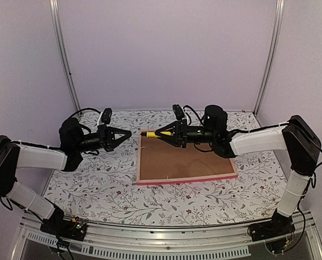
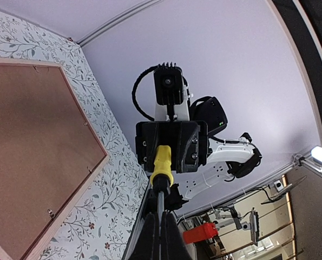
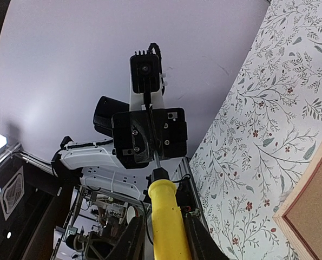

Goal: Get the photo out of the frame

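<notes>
The frame (image 1: 188,178), with a thin pink border, lies face down on the table. Its brown backing board (image 1: 182,160) faces up. The photo is hidden under the board. A screwdriver (image 1: 151,134) with a yellow handle hangs level above the frame's far left corner, held between both grippers. My right gripper (image 1: 161,133) is shut on the yellow handle (image 3: 165,200). My left gripper (image 1: 129,134) is shut on the metal shaft (image 2: 160,197). The left wrist view shows the board (image 2: 31,146) with small metal tabs along its edge (image 2: 51,214). Of the frame, the right wrist view shows only a corner (image 3: 307,216).
The table (image 1: 96,184) has a floral cloth. Lilac walls with two metal posts (image 1: 63,59) close off the back and sides. The frame lies in the middle right. Floral cloth shows to its left and along the near edge.
</notes>
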